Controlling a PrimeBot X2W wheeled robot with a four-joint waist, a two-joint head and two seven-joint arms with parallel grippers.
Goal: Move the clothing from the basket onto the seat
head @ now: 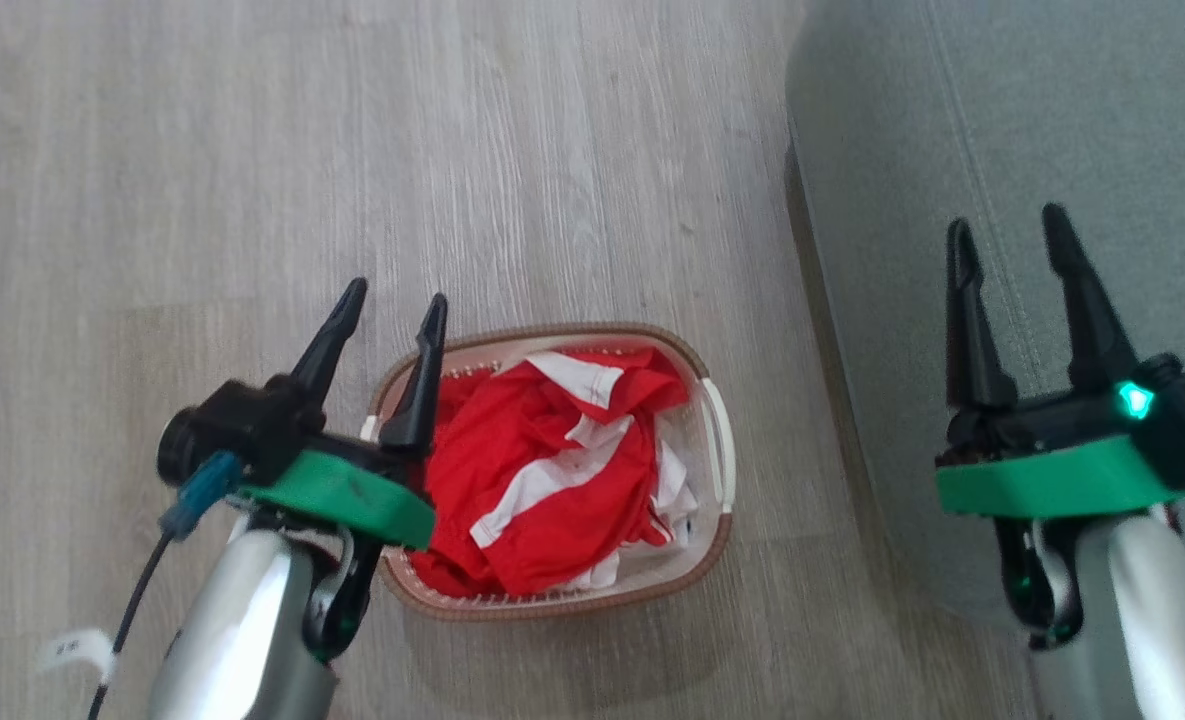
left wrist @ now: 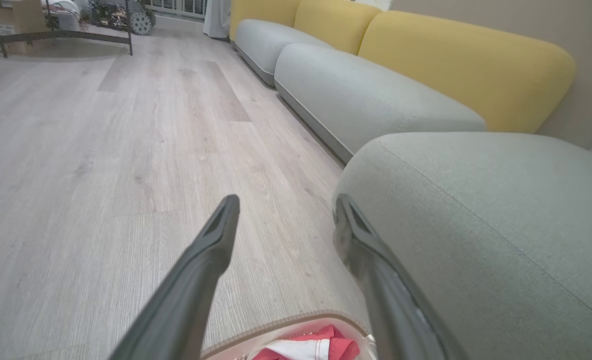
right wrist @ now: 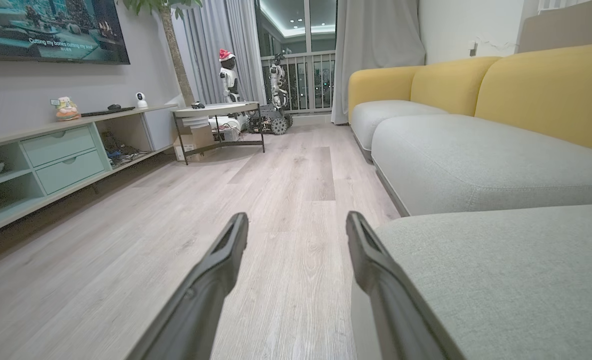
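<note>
The cream basket (head: pixel 720 440) with its brown rim sits on the wood floor, low in the middle of the head view. Crumpled red clothing (head: pixel 542 470) with white stripes fills it. My left gripper (head: pixel 394 300) hovers open over the basket's left edge, empty. In the left wrist view the open left gripper (left wrist: pixel 286 207) points over the floor, with the basket rim (left wrist: pixel 276 327) and a bit of red clothing (left wrist: pixel 338 342) at the bottom. The grey-green seat (head: pixel 1002 130) lies to the right. My right gripper (head: pixel 1007 230) is open above it, empty; the right wrist view shows it (right wrist: pixel 298 225) beside the seat (right wrist: pixel 500 270).
More grey cushions (right wrist: pixel 465 155) with yellow backrests (right wrist: pixel 550 90) run along the wall on the right. Far across the floor stand a low cabinet (right wrist: pixel 66 155), a round side table (right wrist: pixel 221 112) and small robot figures (right wrist: pixel 228 75) by the window.
</note>
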